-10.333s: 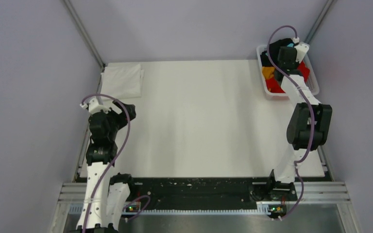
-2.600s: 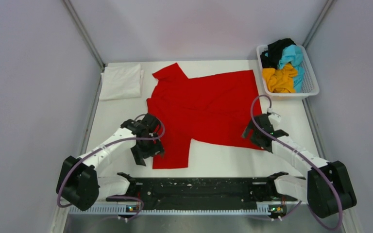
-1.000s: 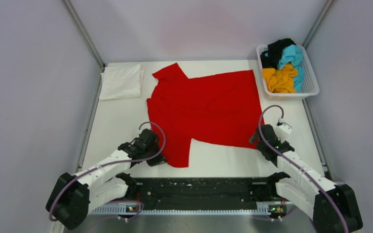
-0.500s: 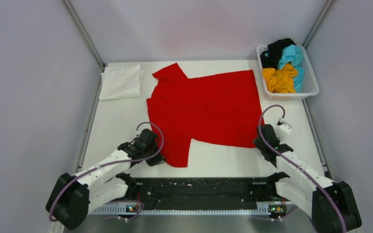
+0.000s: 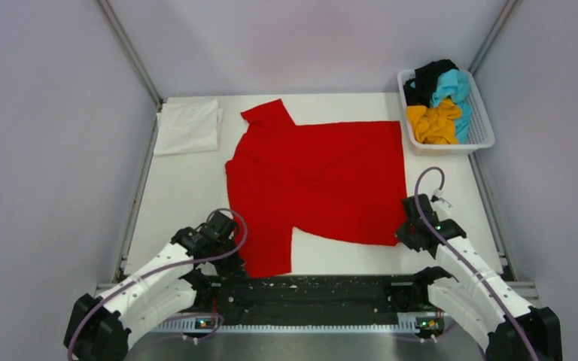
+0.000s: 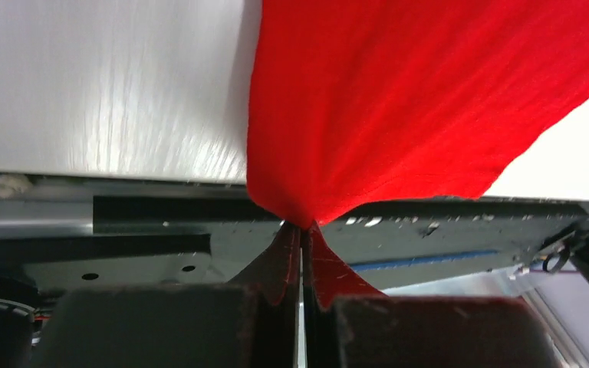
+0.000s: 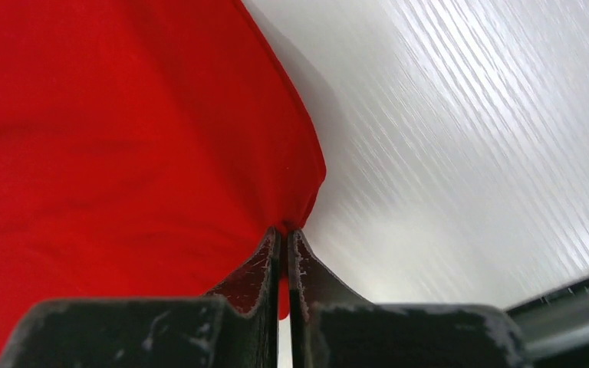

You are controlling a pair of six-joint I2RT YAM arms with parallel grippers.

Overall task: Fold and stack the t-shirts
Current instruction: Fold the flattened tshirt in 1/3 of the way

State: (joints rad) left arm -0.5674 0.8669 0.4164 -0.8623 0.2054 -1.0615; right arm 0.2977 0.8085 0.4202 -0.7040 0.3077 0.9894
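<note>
A bright red t-shirt (image 5: 320, 180) lies spread across the middle of the white table, its near sleeve reaching the front edge. My left gripper (image 5: 235, 265) is shut on that sleeve's near-left corner; in the left wrist view the red cloth (image 6: 399, 100) bunches into the left gripper's (image 6: 301, 227) closed tips above the black front rail. My right gripper (image 5: 406, 232) is shut on the shirt's near-right hem corner, and the red cloth (image 7: 115, 130) gathers at the right gripper's (image 7: 284, 228) tips. A folded white t-shirt (image 5: 188, 126) lies at the back left.
A white mesh basket (image 5: 479, 120) at the back right holds crumpled orange-yellow (image 5: 433, 124), turquoise (image 5: 453, 86) and black (image 5: 429, 75) t-shirts. Grey walls close in both sides. The black rail (image 5: 331, 289) runs along the table's near edge.
The right gripper has closed on the red shirt's near-right corner. Both arms have drawn back toward the front edge, pulling the shirt nearer and flatter.
</note>
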